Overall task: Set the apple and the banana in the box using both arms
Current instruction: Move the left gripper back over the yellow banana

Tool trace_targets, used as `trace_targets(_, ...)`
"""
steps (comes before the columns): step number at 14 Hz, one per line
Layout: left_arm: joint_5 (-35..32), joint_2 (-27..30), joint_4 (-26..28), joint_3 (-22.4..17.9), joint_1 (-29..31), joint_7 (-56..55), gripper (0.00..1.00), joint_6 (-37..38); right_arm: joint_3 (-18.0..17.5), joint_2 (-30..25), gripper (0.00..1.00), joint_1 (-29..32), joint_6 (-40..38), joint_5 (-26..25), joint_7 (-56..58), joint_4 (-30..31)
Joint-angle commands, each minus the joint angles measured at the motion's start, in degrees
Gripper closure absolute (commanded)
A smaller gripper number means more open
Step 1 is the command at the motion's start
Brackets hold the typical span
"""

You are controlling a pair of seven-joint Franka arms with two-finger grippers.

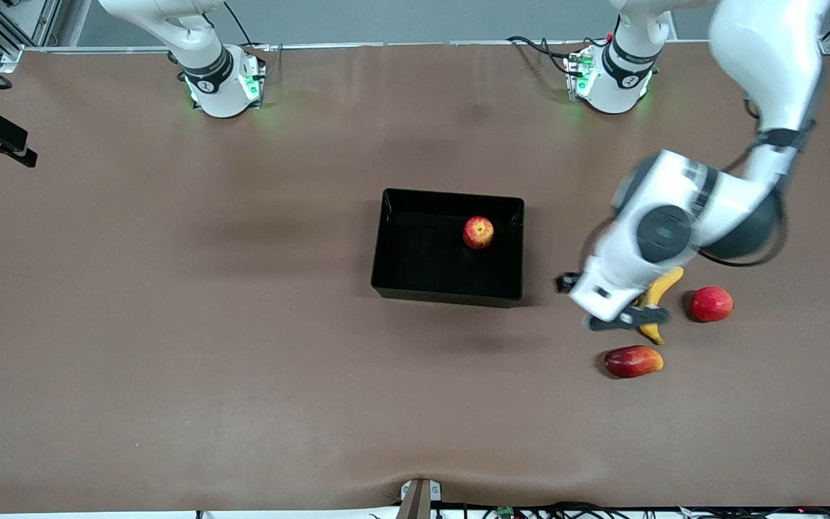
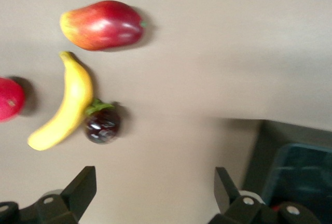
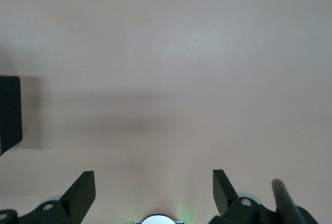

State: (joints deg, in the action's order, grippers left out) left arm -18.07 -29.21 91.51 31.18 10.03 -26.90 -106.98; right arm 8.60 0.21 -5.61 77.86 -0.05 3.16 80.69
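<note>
Black and glossy, the box [image 1: 448, 245] sits at the centre of the front view on the brown worktop [image 1: 170, 288], with the apple [image 1: 478, 232] inside it near its upper right corner. At the lower right of that frame the left tool [image 1: 627, 317] hangs over the yellow banana [image 1: 660, 292], fingers spread wide and empty. A round red fruit [image 1: 711, 303] and a mango-like fruit [image 1: 633, 361] lie close by. The left wrist view also shows a dark purple fruit [image 2: 102, 124] touching the banana. The right tool [image 3: 150, 193] is spread wide over bare worktop, and its arm waits.

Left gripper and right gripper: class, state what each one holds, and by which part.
Nothing is held. The left gripper is open over the table beside the banana; the right gripper is open over bare table.
</note>
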Motion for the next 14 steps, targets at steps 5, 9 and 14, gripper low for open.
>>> trace_targets(5,-5.3,0.6,6.7,0.8,9.6,24.3,0.0,-0.7,-0.5,-0.1,0.0,1.2,0.2,0.8,0.9,0.1)
trace_targets(9,-5.4,0.6,12.5,1.0,16.8,46.2,0.0,-11.3,-0.5,-0.1,0.0,1.2,0.2,0.8,0.9,0.1)
trace_targets(14,-5.4,0.1,19.3,0.9,18.2,49.0,0.0,-19.7,-0.5,-0.1,0.0,1.2,0.1,0.8,0.9,0.2)
